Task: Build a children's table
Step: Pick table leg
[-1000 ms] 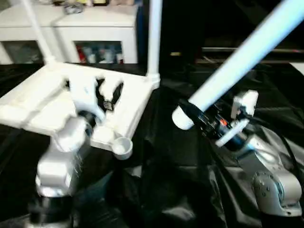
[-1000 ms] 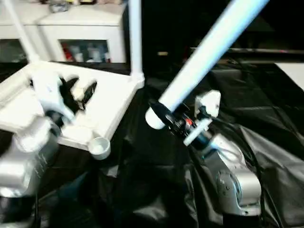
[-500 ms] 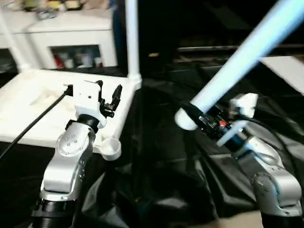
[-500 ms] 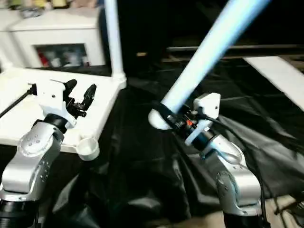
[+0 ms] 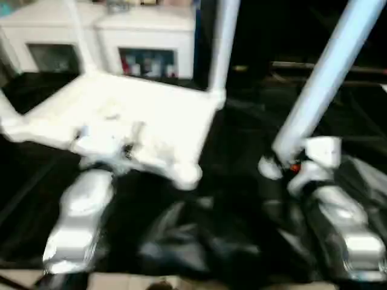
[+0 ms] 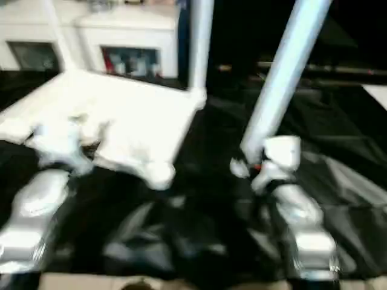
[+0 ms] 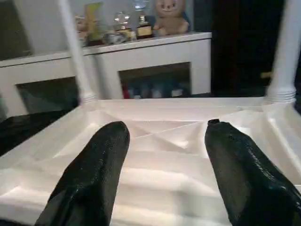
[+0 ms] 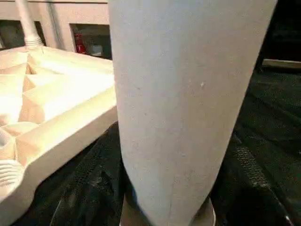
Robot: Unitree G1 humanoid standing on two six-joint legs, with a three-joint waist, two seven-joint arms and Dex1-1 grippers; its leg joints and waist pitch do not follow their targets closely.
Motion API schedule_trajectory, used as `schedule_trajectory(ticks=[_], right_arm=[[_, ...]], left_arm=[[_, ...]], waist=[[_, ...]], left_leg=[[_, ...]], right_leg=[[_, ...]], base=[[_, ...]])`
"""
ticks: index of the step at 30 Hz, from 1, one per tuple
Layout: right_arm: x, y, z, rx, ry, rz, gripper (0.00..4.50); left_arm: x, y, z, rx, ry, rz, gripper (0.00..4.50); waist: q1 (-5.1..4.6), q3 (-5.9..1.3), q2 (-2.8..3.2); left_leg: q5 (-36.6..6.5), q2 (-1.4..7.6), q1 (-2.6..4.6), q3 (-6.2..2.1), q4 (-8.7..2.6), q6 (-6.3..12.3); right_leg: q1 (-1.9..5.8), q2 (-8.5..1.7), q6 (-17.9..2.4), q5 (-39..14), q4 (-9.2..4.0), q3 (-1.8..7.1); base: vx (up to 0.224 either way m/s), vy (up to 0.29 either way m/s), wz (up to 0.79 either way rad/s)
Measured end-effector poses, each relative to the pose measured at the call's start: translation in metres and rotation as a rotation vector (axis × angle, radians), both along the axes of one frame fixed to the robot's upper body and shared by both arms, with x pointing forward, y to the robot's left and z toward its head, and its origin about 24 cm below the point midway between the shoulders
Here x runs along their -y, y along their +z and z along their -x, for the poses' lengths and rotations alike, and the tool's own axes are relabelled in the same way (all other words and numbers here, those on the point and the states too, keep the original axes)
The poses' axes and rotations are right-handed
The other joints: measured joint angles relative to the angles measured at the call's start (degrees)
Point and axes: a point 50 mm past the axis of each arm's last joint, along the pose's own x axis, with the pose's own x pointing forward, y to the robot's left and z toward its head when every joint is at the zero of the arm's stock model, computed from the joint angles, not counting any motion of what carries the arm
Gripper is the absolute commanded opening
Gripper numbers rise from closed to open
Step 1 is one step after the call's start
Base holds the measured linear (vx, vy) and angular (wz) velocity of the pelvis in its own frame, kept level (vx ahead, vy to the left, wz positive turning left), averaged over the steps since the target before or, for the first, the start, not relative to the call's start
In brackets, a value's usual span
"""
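The white tabletop [image 5: 145,115] lies upside down on black sheeting, ribbed underside up. Two white legs stand in its far corners, one [image 5: 77,36] on the left and one [image 5: 222,45] on the right, and a third in the near left corner. The near right corner socket [image 5: 188,175] holds nothing. My left gripper [image 7: 167,129] is open, hovering just over the ribs near the tabletop's front edge [image 5: 106,142]. My right gripper [image 5: 283,166] is shut on the lower end of a fourth leg [image 5: 320,78], which rises steeply, leaning right, to the right of the tabletop. In the right wrist view this leg [image 8: 188,103] stands beside the tabletop's edge [image 8: 56,108].
A white glass-door cabinet [image 5: 151,42] stands behind the tabletop, with a teddy bear [image 7: 169,16] and trinkets on top. Crumpled black sheeting [image 5: 230,205] covers the ground around and in front. A pale strip of floor [image 5: 181,283] runs along the near edge.
The head camera has shifted. The leg in my right gripper has swung from a strong slant to nearly upright. My left gripper sits lower over the tabletop's front edge.
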Motion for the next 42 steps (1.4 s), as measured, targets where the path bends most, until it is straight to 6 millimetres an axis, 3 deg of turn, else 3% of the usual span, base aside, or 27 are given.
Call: schedule_trajectory(ticks=[1, 2, 3, 4, 6, 7, 8, 11, 14, 16, 18, 19, 20, 21, 22, 24, 25, 26, 28, 29, 30, 31, 33, 36, 37, 39, 42], right_arm=[[0.003, -0.003, 0.002, -0.013, -0.008, 0.007, 1.91], [0.007, -0.008, 0.005, -0.033, -0.022, 0.015, 1.91], [0.008, -0.010, 0.005, -0.045, -0.024, 0.018, 1.91], [0.008, -0.009, 0.005, -0.040, -0.018, 0.022, 1.91], [0.008, -0.004, 0.006, -0.018, -0.007, 0.028, 1.91], [0.008, -0.006, 0.009, -0.025, -0.009, 0.027, 1.91], [0.005, -0.007, 0.009, -0.028, 0.002, 0.021, 1.91], [-0.004, -0.005, 0.010, -0.016, 0.034, 0.004, 1.91], [-0.003, -0.001, 0.009, 0.000, 0.037, 0.014, 1.91], [-0.003, 0.000, 0.008, 0.001, 0.039, 0.015, 1.91], [-0.002, 0.001, 0.007, 0.003, 0.038, 0.021, 1.91], [0.002, -0.001, 0.007, -0.006, 0.027, 0.028, 1.91], [0.004, -0.002, 0.007, -0.012, 0.020, 0.032, 1.91], [0.004, -0.002, 0.007, -0.014, 0.021, 0.029, 1.91], [0.002, 0.000, 0.005, -0.003, 0.023, 0.024, 1.91], [0.006, 0.007, 0.003, 0.023, -0.007, 0.014, 1.91], [0.009, 0.004, 0.002, 0.012, -0.040, -0.001, 1.91], [0.010, 0.002, 0.002, -0.002, -0.043, 0.000, 1.91], [0.003, 0.006, -0.001, 0.010, -0.020, -0.005, 1.91], [0.001, 0.009, -0.002, 0.020, -0.011, -0.002, 1.91], [0.002, 0.010, -0.002, 0.025, -0.011, 0.004, 1.91], [0.003, 0.006, 0.000, 0.007, -0.017, 0.005, 1.91], [0.002, -0.001, 0.003, -0.019, -0.023, 0.007, 1.91], [-0.004, -0.003, 0.003, -0.028, -0.038, -0.025, 1.91], [-0.008, -0.003, 0.002, -0.031, -0.028, -0.031, 1.91], [-0.015, -0.001, 0.000, -0.023, -0.007, -0.038, 1.91], [-0.013, 0.000, -0.001, -0.020, -0.013, -0.027, 1.91]], left_arm=[[0.002, -0.001, 0.000, -0.001, -0.001, 0.007, 3.01], [0.008, -0.002, 0.000, -0.003, -0.020, 0.015, 3.01], [0.010, -0.003, 0.001, -0.003, -0.021, 0.021, 3.01], [0.009, -0.002, 0.002, 0.000, 0.001, 0.004, 3.01], [0.009, 0.001, 0.001, 0.017, 0.021, -0.016, 3.01], [0.010, 0.002, 0.000, 0.024, 0.032, -0.013, 3.01], [0.009, 0.002, 0.000, 0.026, 0.045, -0.016, 3.01], [0.007, 0.002, 0.001, 0.026, 0.064, -0.013, 3.01], [0.009, 0.000, 0.001, 0.015, 0.072, -0.005, 3.01], [0.010, -0.001, 0.001, 0.011, 0.073, -0.001, 3.01], [0.011, -0.001, 0.001, 0.009, 0.079, 0.001, 3.01], [0.016, -0.002, 0.001, 0.005, 0.074, 0.015, 3.01], [0.021, -0.003, 0.001, 0.001, 0.056, 0.016, 3.01], [0.022, -0.004, 0.002, -0.005, 0.052, 0.015, 3.01], [0.021, -0.003, 0.002, -0.002, 0.058, 0.014, 3.01], [0.023, 0.003, -0.001, 0.016, 0.060, 0.018, 3.01], [0.025, 0.005, -0.003, 0.015, 0.059, 0.025, 3.01], [0.024, 0.001, -0.002, -0.007, 0.058, 0.029, 3.01], [0.017, 0.001, -0.002, -0.018, 0.055, 0.025, 3.01], [0.014, 0.003, -0.002, -0.014, 0.046, 0.025, 3.01], [0.015, 0.005, -0.002, -0.004, 0.027, 0.030, 3.01], [0.017, 0.003, -0.002, -0.009, 0.005, 0.048, 3.01], [0.022, -0.001, 0.000, -0.025, -0.027, 0.062, 3.01], [0.020, 0.001, -0.001, -0.018, -0.031, 0.078, 3.01], [0.016, 0.002, -0.001, -0.015, -0.018, 0.083, 3.01], [0.008, 0.004, 0.000, -0.008, 0.004, 0.079, 3.01], [0.005, 0.007, -0.001, 0.002, 0.003, 0.070, 3.01]], waist=[[-0.14, 0.03, -0.75], [0.27, -0.09, -0.44], [0.26, -0.08, -0.22], [0.06, -0.04, -0.20], [-1.09, 0.08, 1.82], [-2.79, 0.24, 2.84], [-3.71, 0.25, 3.20], [-4.37, 0.29, 4.00], [-3.54, -0.05, 3.41], [-3.18, -0.38, 1.82], [-2.98, -0.26, -0.04], [-2.47, -0.02, -0.32], [-1.54, 0.15, -0.21], [-1.10, 0.49, -0.64], [-1.19, 0.44, -1.08], [-0.52, -0.19, -0.20], [-0.05, -0.11, -0.30], [-0.04, -0.34, 0.06], [-0.10, -0.91, -0.05], [-0.29, -1.33, -0.84], [-0.30, -1.41, -1.71], [-0.43, -0.93, -1.76], [-0.37, -0.61, -1.70], [-1.82, -0.02, -0.88], [-2.14, 0.43, -0.75], [-2.28, 0.69, -0.38], [-3.78, 0.51, -0.37]], left_leg=[[0.0, -0.84, -0.46, 1.46, 0.26, -0.18], [-1.4, -1.22, -1.64, -0.74, 3.95, -1.60], [-2.1, -1.14, -2.35, -4.24, 8.87, -3.67], [-2.4, 0.24, -1.88, -6.93, 10.79, -6.79], [-3.4, 5.51, 0.99, -7.22, 3.73, -8.90], [-2.5, 5.82, 0.26, -7.98, 3.31, -7.90], [-2.1, 5.34, 0.10, -9.15, 3.27, -7.66], [-0.2, 3.98, -1.01, -13.90, 2.39, -7.88], [3.3, 1.22, -1.52, -17.01, -1.97, -8.42], [5.3, -1.51, -1.63, -18.97, -4.68, -9.32], [5.5, -2.99, -2.10, -19.21, -6.03, -9.65], [2.0, -2.02, -3.40, -17.48, -2.71, -8.93], [-0.3, 0.77, -4.59, -12.08, 5.58, -6.78], [-1.3, 2.68, -4.20, -8.21, 10.86, -5.12], [-2.7, 3.87, -1.42, -4.65, 11.34, -4.22], [-5.5, 4.28, 3.32, -2.92, 5.00, -1.48], [-7.0, 5.22, 4.63, -2.82, 2.42, -4.48], [-5.9, 6.54, 4.88, -2.92, 0.95, -5.52], [-5.0, 7.52, 4.27, -2.98, 0.54, -6.40], [-4.7, 6.86, 3.23, -2.78, 1.66, -6.81], [-5.2, 6.09, 2.17, -2.61, 2.86, -6.56], [-5.4, 6.22, 1.95, -3.17, 2.75, -6.45], [-4.4, 6.81, 2.87, -3.59, 0.36, -7.13], [-3.5, 7.75, 5.98, -3.23, -3.12, -9.30], [-3.6, 8.63, 8.07, -1.66, -4.21, -10.06], [-4.4, 9.50, 10.30, -0.06, -4.96, -11.35], [-4.4, 9.44, 10.48, -1.82, -4.72, -11.32]], right_leg=[[0.10, -0.58, -1.3, 0.2, -1.01, 1.82], [0.01, -1.04, -0.8, 0.8, -1.15, 2.40], [0.23, -1.47, -0.2, 1.4, -1.60, 2.53], [0.57, -2.90, 0.5, 2.3, -2.45, 1.99], [2.14, -3.33, 1.2, 4.2, -4.76, -0.52], [3.44, -3.84, 0.2, 4.1, -6.41, -2.04], [3.76, -2.53, -1.2, 3.3, -6.32, -0.94], [3.82, 2.63, -1.7, 0.9, 1.43, 0.60], [4.30, 4.09, -2.2, -1.3, 0.13, 1.90], [5.46, 3.70, -4.6, -2.7, -2.50, 4.29], [5.75, 2.75, -4.6, -3.1, -3.35, 5.26], [5.48, 2.58, -4.2, -2.6, -3.88, 3.38], [6.38, 2.38, -4.4, -2.5, -3.99, 2.04], [6.86, 1.62, -4.4, -2.5, -4.23, 0.08], [7.10, 1.46, -4.6, -2.3, -4.71, -1.17], [6.16, 3.86, -4.7, -1.1, -5.44, -1.01], [5.99, 5.46, -4.7, 0.0, -7.19, -0.63], [5.58, 5.98, -3.8, 0.1, -7.64, -0.80], [1.70, 3.26, 0.1, -0.3, -0.25, 0.94], [-0.24, -0.74, 1.2, 2.1, -1.30, 4.58], [-0.89, -3.26, 4.9, 2.8, -3.69, 6.73], [-1.17, -4.04, 5.5, 3.5, -3.89, 7.05], [-0.57, -3.27, 4.4, 3.5, -5.10, 6.61], [1.57, -1.81, 3.5, 3.7, -7.40, 6.59], [2.11, -0.70, 3.0, 3.5, -7.93, 7.26], [2.48, -0.16, 1.5, 3.1, -7.79, 7.47], [3.62, -0.18, 1.0, 4.1, -8.40, 6.34]], base=[[-0.086, 0.155, 0.04], [-0.058, 0.162, -0.10], [-0.057, 0.222, -0.31], [-0.057, 0.222, -0.31], [-0.086, 0.257, 0.07], [-0.081, 0.255, 0.34], [-0.033, 0.235, 0.65], [-0.041, 0.110, 0.48], [-0.103, 0.011, 0.60], [-0.142, -0.118, 0.80], [-0.133, -0.267, 0.74], [-0.160, -0.304, 0.78], [-0.111, -0.249, 0.51], [-0.047, -0.202, 0.25], [-0.047, -0.202, 0.25], [-0.031, -0.214, 0.38], [-0.032, -0.209, 0.40], [-0.038, -0.224, 0.23], [0.013, -0.164, 0.01], [-0.099, 0.049, 0.05], [-0.158, 0.061, 0.05], [-0.163, 0.132, 0.04], [-0.063, -0.108, 0.00], [-0.024, -0.124, -0.09], [0.000, -0.099, -0.20], [0.020, -0.040, -0.43], [0.079, 0.014, -0.55]])
